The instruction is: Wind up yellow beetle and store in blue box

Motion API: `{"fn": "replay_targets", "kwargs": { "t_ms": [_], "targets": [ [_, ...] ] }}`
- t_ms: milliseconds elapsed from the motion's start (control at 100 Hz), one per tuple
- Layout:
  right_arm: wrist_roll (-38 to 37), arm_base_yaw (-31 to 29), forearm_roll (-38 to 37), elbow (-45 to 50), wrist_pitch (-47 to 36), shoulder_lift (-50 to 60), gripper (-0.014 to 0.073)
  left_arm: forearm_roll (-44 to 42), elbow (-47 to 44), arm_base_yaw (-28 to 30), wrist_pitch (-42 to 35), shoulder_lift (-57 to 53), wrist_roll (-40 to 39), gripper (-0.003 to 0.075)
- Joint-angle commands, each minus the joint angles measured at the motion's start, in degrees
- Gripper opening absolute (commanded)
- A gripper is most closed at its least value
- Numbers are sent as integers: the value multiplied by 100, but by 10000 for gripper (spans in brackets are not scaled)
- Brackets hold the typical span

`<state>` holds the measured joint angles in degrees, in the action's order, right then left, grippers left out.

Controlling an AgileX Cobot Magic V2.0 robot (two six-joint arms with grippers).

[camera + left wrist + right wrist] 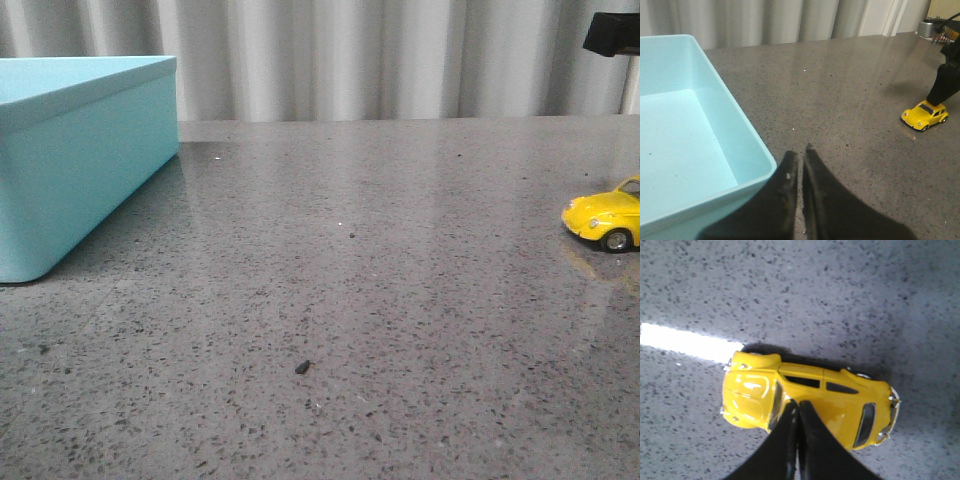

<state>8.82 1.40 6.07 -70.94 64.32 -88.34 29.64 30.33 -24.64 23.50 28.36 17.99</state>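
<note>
Sitting at the far left of the grey speckled surface, the blue box is open-topped, holding only a few dark specks, as the left wrist view shows. The yellow beetle stands on its wheels at the right edge, glossy, dark-windowed, chrome-bumpered. Left fingers are pressed together beside the box; right fingers, also together, hang over the car's roof.

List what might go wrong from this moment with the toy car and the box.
The right gripper sits shut over the yellow car's glossy roof, so it must open before gripping, or it may just push the car along. The blue box stands across the table, so a weak grip could drop the car on the way.
</note>
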Motion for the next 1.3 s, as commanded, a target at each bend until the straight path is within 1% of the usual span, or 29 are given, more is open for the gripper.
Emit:
{"fn": "replay_targets", "kwargs": {
  "t_ms": [0,70,250,450,630,750,870,940,1050,1140,1180,1290],
  "targets": [
    [-137,-168,-503,-49,-4,-45,-41,106,154,-44,-408,72,-31,-21],
    [-188,-314,-740,-49,35,-52,-41,106,154,-44,-408,72,-31,-21],
    [-327,-659,-1011,-49,106,-52,-41,106,154,-44,-408,72,-31,-21],
    [-338,-687,-975,-49,-55,-52,-41,106,154,-44,-408,72,-31,-21],
    [-338,-631,-725,-84,-596,333,-41,106,154,-44,-408,72,-31,-21],
    [-338,-285,-700,-127,-822,1055,-41,106,154,-44,-408,72,-31,-21],
    [-338,289,-654,-127,-856,1903,-41,115,154,-44,-408,72,-31,-21],
    [-338,672,-460,-104,-1031,2431,-41,115,154,-44,-408,72,-31,-21],
    [-338,1272,-232,21,-1663,3360,-41,115,154,-44,-408,72,-31,-21],
    [-338,1766,-219,255,-2300,4177,-41,115,154,-44,-408,72,-31,-21],
    [-338,1900,-219,352,-2431,4452,-41,115,154,-44,-408,72,-31,-21],
    [-338,2152,-243,619,-2312,5200,-41,115,154,-44,-408,72,-31,-21]
  ]
}}
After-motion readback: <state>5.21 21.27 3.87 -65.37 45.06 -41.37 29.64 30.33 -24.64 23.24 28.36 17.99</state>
